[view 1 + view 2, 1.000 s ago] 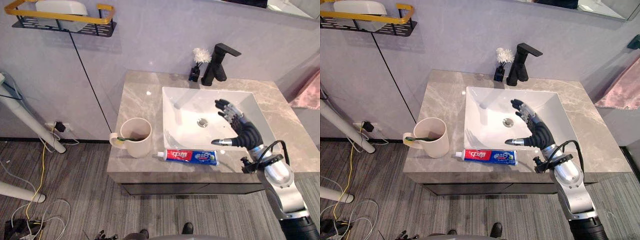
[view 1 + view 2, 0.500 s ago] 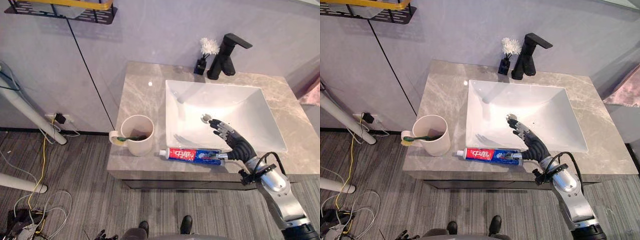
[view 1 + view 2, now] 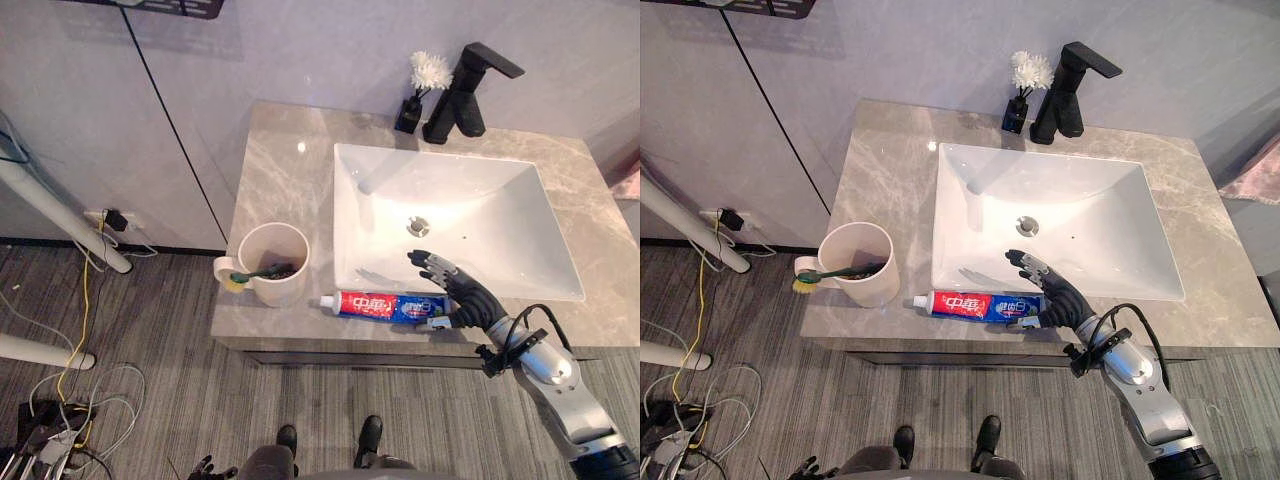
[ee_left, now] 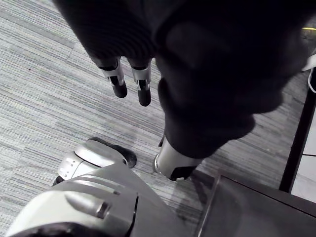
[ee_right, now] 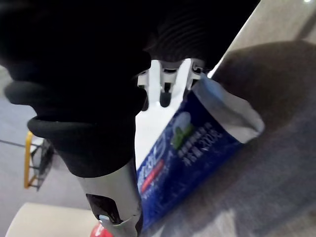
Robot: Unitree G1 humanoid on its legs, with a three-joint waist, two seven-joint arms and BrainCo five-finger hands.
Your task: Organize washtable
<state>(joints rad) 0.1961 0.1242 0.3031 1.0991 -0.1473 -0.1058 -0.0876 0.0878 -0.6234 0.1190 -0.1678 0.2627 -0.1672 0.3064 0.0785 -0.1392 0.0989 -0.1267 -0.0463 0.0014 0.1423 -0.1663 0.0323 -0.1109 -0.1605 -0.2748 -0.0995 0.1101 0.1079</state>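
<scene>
One hand, the right (image 3: 462, 300), is low over the front strip of the worktop (image 3: 280, 190), at the right end of the toothpaste tube (image 3: 385, 306). Its fingers (image 3: 428, 264) are spread and nearly straight, reaching out over the front rim of the sink (image 3: 380, 200). The thumb (image 3: 437, 321) lies against the tube's front long side. In the right wrist view the fingers pass above the blue end of the tube and the thumb runs alongside it. They are not curled round it, so the hand is slack and holds nothing.

The tube lies flat on the worktop, lengthwise along the sink's front rim and just beside it. Its red end with the cap points to the left and its blue end is under the hand.

Left of the tube, near the worktop's front left corner, stands a cream cup (image 3: 272, 275), upright. A green toothbrush (image 3: 258, 271) lies slanted in it, one end poking over the rim on the left side.

The white sink is set in the right part of the worktop, with its drain (image 3: 418, 228) in the middle. Behind it stand a black faucet (image 3: 470, 90) and, just to its left, a small dark vase with a white flower (image 3: 422, 78).

The left hand (image 4: 129, 81) hangs over the grey striped floor (image 4: 44, 98), fingers straight, holding nothing.
</scene>
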